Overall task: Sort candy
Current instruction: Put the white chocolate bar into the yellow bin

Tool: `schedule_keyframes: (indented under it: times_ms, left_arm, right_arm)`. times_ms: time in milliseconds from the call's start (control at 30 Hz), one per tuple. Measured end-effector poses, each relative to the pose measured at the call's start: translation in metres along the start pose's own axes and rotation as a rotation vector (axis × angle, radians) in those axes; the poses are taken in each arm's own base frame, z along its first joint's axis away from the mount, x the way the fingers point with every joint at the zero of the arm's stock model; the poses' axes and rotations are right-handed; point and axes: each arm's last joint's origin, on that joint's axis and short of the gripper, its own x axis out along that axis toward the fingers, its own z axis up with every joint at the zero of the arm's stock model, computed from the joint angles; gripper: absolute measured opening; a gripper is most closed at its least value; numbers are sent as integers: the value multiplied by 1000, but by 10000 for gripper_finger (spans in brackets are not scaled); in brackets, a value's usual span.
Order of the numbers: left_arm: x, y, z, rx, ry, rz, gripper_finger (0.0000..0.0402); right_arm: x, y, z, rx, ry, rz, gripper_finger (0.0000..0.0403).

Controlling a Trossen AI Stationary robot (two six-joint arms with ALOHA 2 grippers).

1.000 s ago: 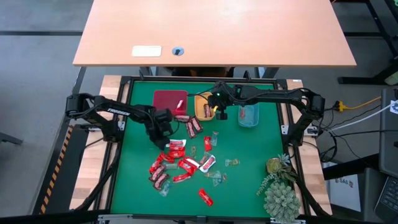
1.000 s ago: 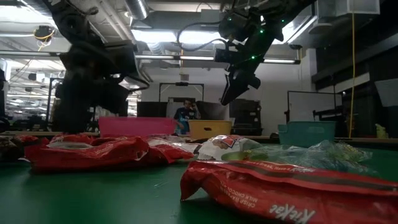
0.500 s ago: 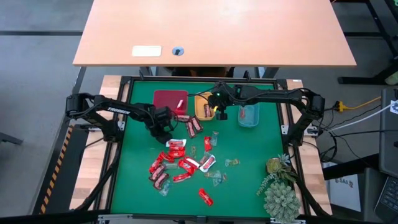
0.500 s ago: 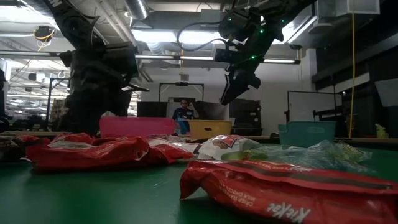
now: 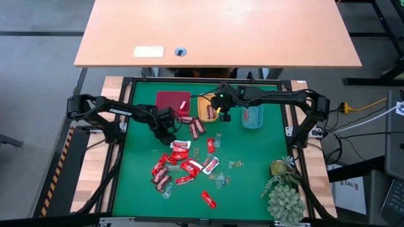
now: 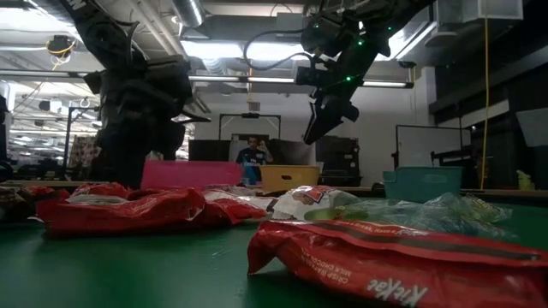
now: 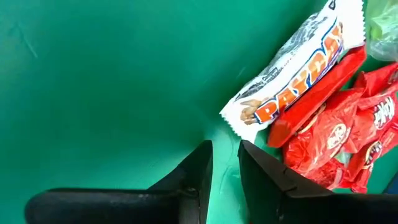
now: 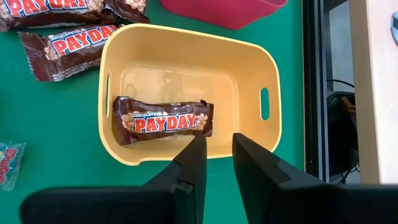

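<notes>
Your left end effector hung nearly pressed together, empty, over the counter beside the white bar; descending so narrow, it could have shoved it. Your right end effector, likewise empty, hovered over the yellow tray holding a brown bar.

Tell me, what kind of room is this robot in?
Probably a robotics lab or workshop. The green table sits in a dark metal frame with two arms mounted on it, bare pipes and strip lights run overhead, and a plain wooden desk stands behind.

A pale wooden desk stands behind the table on grey floor, ceiling lights glowing overhead.
</notes>
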Motion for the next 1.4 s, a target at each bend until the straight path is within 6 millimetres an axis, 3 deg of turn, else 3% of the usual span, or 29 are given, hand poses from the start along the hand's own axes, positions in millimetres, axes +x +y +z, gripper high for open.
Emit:
schedule_keyframes:
  times_ms: [367,867,1400]
  left_arm:
    - [0,-6,8,45,-73,-54,75]
    - [0,-3,8,16,-140,50,75]
    - [5,-13,6,73,-199,83,75]
  right_arm:
    - [0,0,0,0,-1,0,78]
    - [0,0,0,0,0,0,78]
    - [0,0,0,0,-1,0,78]
